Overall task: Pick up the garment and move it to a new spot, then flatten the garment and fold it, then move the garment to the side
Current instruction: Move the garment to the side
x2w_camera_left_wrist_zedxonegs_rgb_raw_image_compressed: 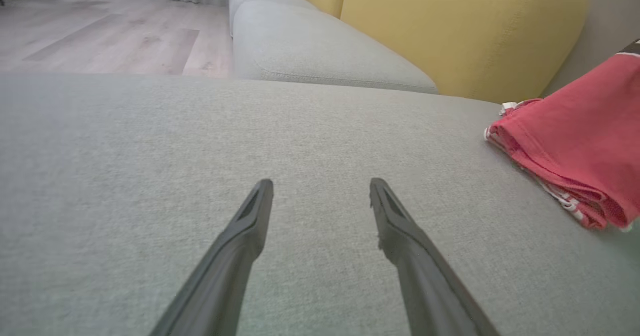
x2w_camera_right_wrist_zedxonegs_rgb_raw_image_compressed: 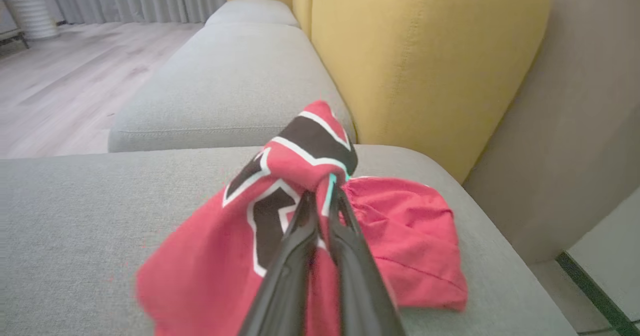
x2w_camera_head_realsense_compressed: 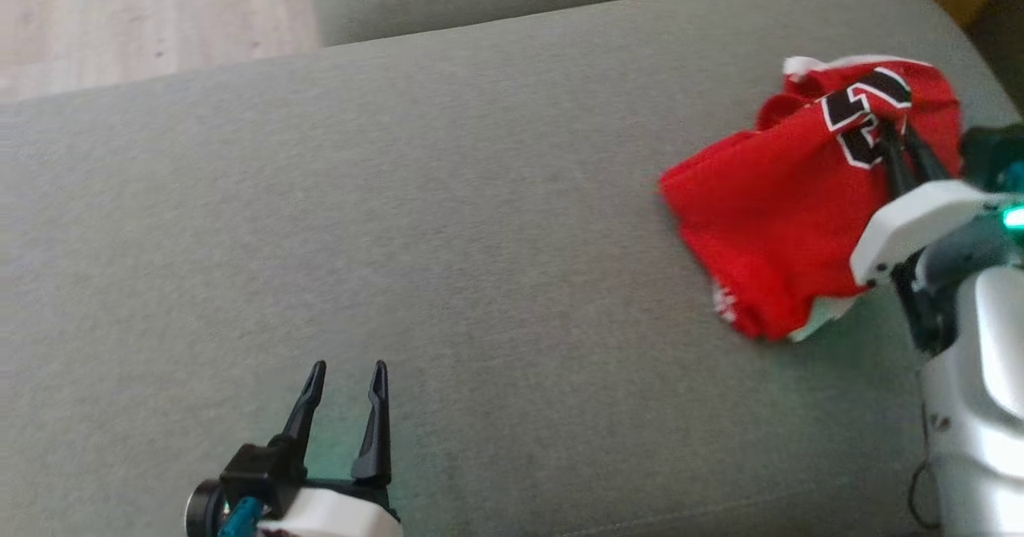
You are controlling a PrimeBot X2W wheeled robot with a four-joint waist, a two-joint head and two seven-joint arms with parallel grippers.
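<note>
Pinching the red garment (x2w_camera_head_realsense_compressed: 768, 217) with our right gripper (x2w_camera_head_realsense_compressed: 896, 133), fingers clamped together on a bunched fold by the black-and-white print; it sits crumpled at the right end of the grey seat cushion (x2w_camera_head_realsense_compressed: 400, 201), near the yellow backrest (x2w_camera_right_wrist_zedxonegs_rgb_raw_image_compressed: 425, 50); our left gripper (x2w_camera_head_realsense_compressed: 350, 369) hovers over bare cushion, fingers apart, well away from the cloth.

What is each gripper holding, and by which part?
Right gripper is shut on the red jersey, pinching a bunched fold at its black-and-white print. Left gripper is open, holding nothing.
</note>
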